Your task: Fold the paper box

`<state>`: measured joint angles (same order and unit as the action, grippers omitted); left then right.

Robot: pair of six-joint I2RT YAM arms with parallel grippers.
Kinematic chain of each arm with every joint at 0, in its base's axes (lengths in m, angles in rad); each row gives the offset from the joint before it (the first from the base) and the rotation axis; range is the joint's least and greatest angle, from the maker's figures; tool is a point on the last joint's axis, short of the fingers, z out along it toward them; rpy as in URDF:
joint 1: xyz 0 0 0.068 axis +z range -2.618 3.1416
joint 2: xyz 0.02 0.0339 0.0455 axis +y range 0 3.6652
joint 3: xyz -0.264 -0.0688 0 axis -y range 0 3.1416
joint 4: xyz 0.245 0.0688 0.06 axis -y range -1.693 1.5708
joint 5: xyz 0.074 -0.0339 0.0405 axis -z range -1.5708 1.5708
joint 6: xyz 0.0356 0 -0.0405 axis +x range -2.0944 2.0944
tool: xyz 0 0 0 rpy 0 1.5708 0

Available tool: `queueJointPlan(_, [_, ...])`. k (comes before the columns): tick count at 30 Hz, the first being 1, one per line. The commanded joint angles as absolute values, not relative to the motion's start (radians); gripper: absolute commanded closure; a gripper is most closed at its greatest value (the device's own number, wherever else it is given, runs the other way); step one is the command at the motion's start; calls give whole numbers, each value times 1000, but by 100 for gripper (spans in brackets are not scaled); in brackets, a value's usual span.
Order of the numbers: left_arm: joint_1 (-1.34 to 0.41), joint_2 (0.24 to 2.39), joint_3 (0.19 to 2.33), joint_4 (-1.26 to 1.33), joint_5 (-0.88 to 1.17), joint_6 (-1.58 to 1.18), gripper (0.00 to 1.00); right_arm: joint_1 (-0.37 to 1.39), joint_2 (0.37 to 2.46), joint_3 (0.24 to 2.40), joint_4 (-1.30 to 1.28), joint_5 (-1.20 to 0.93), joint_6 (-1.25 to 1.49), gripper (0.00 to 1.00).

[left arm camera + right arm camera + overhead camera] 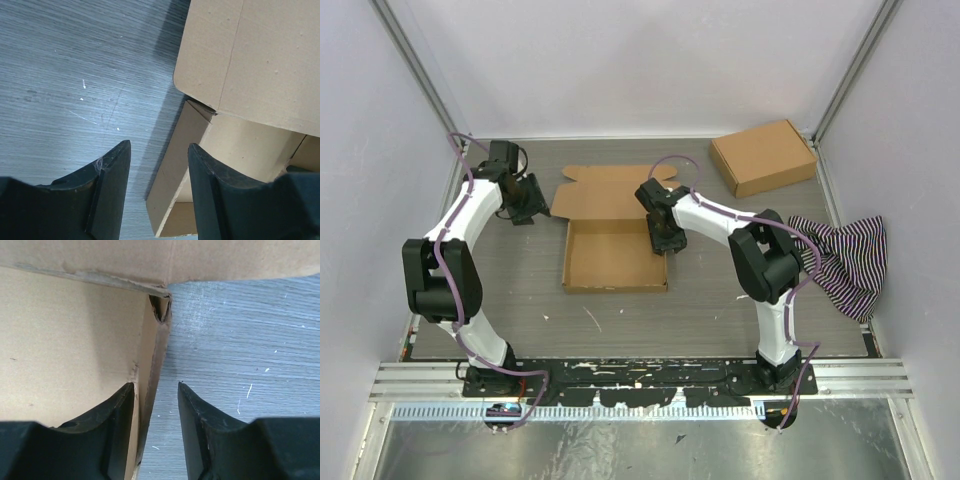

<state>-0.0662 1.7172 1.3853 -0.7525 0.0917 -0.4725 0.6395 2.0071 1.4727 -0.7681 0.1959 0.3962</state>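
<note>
The paper box [615, 255] lies mid-table as an open tray with its walls raised and its lid panel [605, 195] flat behind it. My right gripper [665, 238] is open and straddles the box's right wall [150, 365] near the back corner, with one finger inside the tray and one outside. My left gripper [530, 203] is open and empty beside the lid's left edge. In the left wrist view the left gripper [159, 146] looks down on the box's left wall [175, 170] and the lid's rounded corner [240, 60], apart from both.
A compact flat brown carton [763, 157] lies at the back right. A black-and-white striped cloth [840, 262] is bunched against the right wall. White enclosure walls stand on three sides, and a metal rail [640, 380] runs along the near edge.
</note>
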Motion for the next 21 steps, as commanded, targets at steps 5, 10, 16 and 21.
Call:
queueJointPlan(5, [-55,1791,1492,-775,140,-496,38,592,1917,1603,-764,163,416,33])
queueJointPlan(10, [-10,1857,1535,-731,269,-563,31,437,1838,1570,-649,-28,436,22])
queueJointPlan(16, [0,1967,1628,-761,303,-566,33,286,1911,1622,-574,-252,393,20])
queueJointPlan(21, [0,2058,1708,-817,280,-533,35,269,2052,1713,-558,-348,368,22])
